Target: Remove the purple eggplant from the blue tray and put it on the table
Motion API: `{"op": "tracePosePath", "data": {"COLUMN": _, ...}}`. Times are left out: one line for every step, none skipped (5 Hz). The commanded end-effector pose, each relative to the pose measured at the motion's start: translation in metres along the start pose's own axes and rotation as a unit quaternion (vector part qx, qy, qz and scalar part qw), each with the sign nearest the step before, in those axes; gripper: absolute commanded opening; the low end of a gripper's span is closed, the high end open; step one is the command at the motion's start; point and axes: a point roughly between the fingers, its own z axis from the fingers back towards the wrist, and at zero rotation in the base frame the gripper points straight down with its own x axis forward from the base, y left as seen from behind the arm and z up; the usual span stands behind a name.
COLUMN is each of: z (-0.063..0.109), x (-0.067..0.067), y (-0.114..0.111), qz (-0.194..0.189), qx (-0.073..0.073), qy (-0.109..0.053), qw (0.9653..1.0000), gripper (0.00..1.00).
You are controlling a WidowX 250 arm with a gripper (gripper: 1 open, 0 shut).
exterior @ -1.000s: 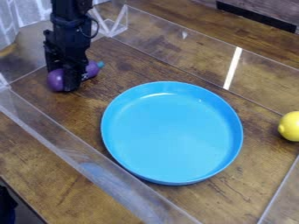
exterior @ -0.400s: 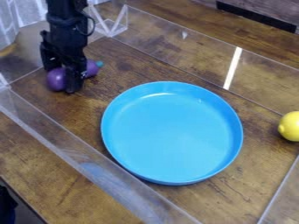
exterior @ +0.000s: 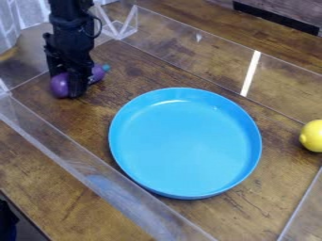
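Single overhead-angled view. The purple eggplant [exterior: 67,83] is lying on the table [exterior: 176,52] at about ten o'clock from the blue tray [exterior: 185,141], well outside the rim and apart from it. Its bulbous end is facing the left edge of the view; its blue-grey stem tip is poking out to the right, toward three o'clock.

The black gripper [exterior: 73,83] is pointing straight down over the eggplant, the arm rising out of the top of the view at twelve o'clock. The dark fingers are sitting on either side of the eggplant's middle and are open around it; the purple body is showing on both sides of them. The eggplant's underside is looking level with the wood, though contact with the planks is hard to confirm under the fingers.

The blue tray is sitting near the centre of the table, its shallow rim catching light.

A yellow lemon [exterior: 312,136] is resting at the tray's three o'clock, near the right edge of the view and just clear of the rim.

Clear acrylic walls [exterior: 75,151] are running along the table edges, one crossing at the tray's eight o'clock.
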Motion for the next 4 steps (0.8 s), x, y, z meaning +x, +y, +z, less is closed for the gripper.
{"op": "tracePosePath", "data": {"z": 0.0238, "x": 0.0067, "y": 0.0159, "qz": 0.020, "qx": 0.016, "qy": -0.041, "qw": 0.9988, "gripper": 1.00}}
{"op": "tracePosePath", "data": {"z": 0.0234, "x": 0.0071, "y": 0.0161, "qz": 0.026, "qx": 0.012, "qy": -0.045, "qw": 0.9986, "gripper": 1.00}}
{"op": "tracePosePath", "data": {"z": 0.0247, "x": 0.0068, "y": 0.0165, "qz": 0.033, "qx": 0.007, "qy": -0.049, "qw": 0.9982, "gripper": 1.00}}
{"op": "tracePosePath", "data": {"z": 0.0309, "x": 0.0106, "y": 0.0175, "qz": 0.034, "qx": 0.005, "qy": -0.054, "qw": 0.9980, "gripper": 1.00}}
